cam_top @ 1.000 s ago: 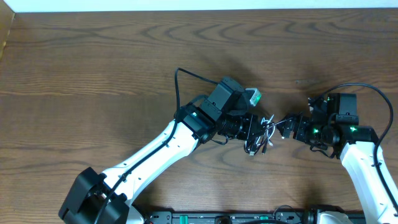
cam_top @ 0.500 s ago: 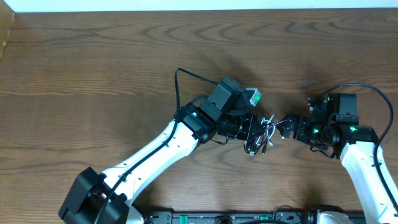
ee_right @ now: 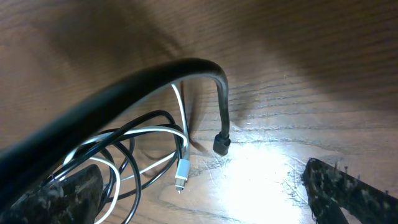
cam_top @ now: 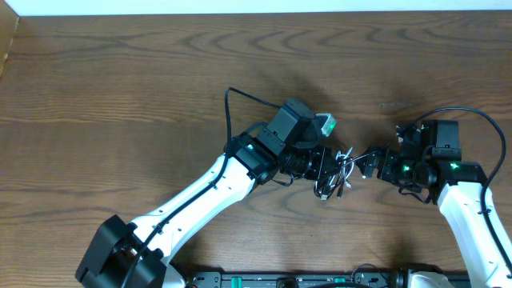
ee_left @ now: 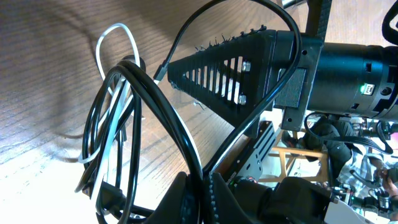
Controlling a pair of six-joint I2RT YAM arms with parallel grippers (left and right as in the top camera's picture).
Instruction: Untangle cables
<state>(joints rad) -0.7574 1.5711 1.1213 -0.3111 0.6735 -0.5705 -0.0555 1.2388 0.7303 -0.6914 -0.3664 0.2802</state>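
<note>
Apparently nothing moves across this last second: in the overhead view the table [cam_top: 120,80], both arms and the knot of cords sit exactly where they were, so we read this as a pause and not as progress.

The left arm [cam_top: 200,188] reaches in from the lower left and the right arm [cam_top: 472,216] from the lower right, and their tips nearly meet right of centre. The left gripper [cam_top: 332,172] is clamped tight. In its wrist view the black cables [ee_left: 155,118] run straight down into the seam between its fingers [ee_left: 186,196], so we judge it has hold of them. The right gripper [cam_top: 372,162] stands fully spread and holds nothing, and its wrist view shows one finger at each lower corner.

The cables [cam_top: 340,168], all but one black one, hang as one bunch at the left gripper's tip, just beside the right gripper. The white cable [ee_right: 181,106] loops through the black ones, still tangled. Its silver plug [ee_right: 181,173] and a black plug [ee_right: 221,144] dangle free near the wood.

We think the open gripper is lined up to pick a loose end, and one black strand is already separated.
</note>
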